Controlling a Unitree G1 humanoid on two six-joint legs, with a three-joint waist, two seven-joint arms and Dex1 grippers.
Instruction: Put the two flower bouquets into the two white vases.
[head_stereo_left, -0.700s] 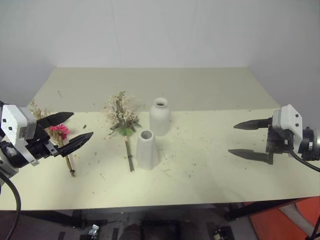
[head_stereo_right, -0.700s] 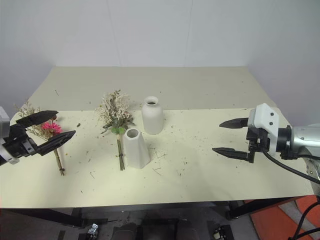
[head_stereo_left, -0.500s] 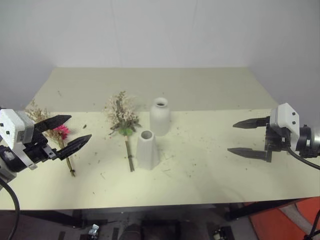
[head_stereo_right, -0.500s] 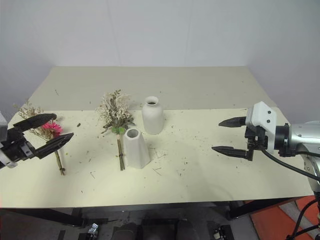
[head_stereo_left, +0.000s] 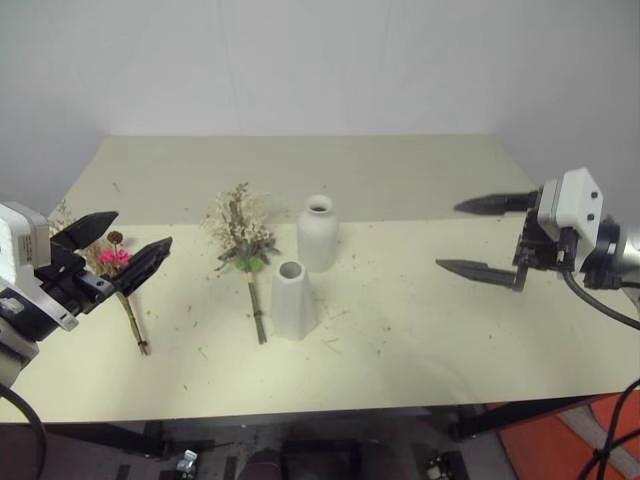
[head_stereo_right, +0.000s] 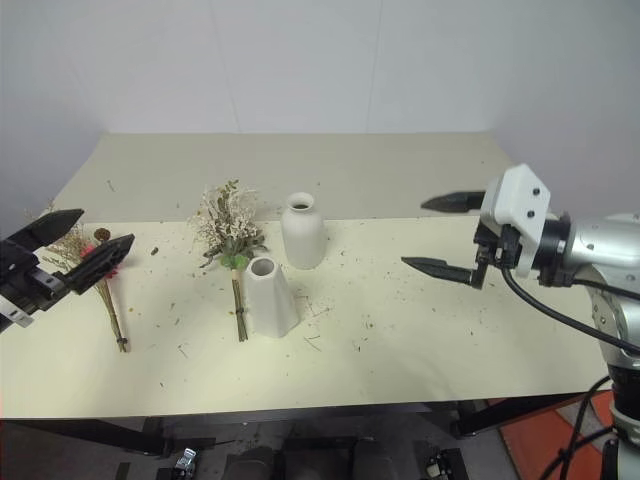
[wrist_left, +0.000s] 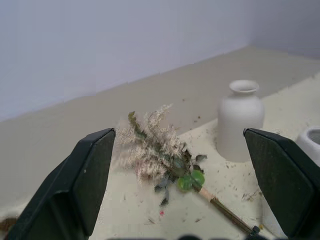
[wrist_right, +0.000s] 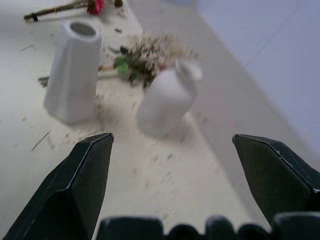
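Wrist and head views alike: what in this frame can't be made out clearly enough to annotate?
- Pink-flower bouquet: in the left eye view the left gripper covers part of its head.
- Tapered vase: cut off by the edge of the left wrist view.
- Bottle-shaped vase: blurred in the right wrist view.
- Insides of both vases: too dark and small in the head views to see.
- Debris on the table: too small to identify.
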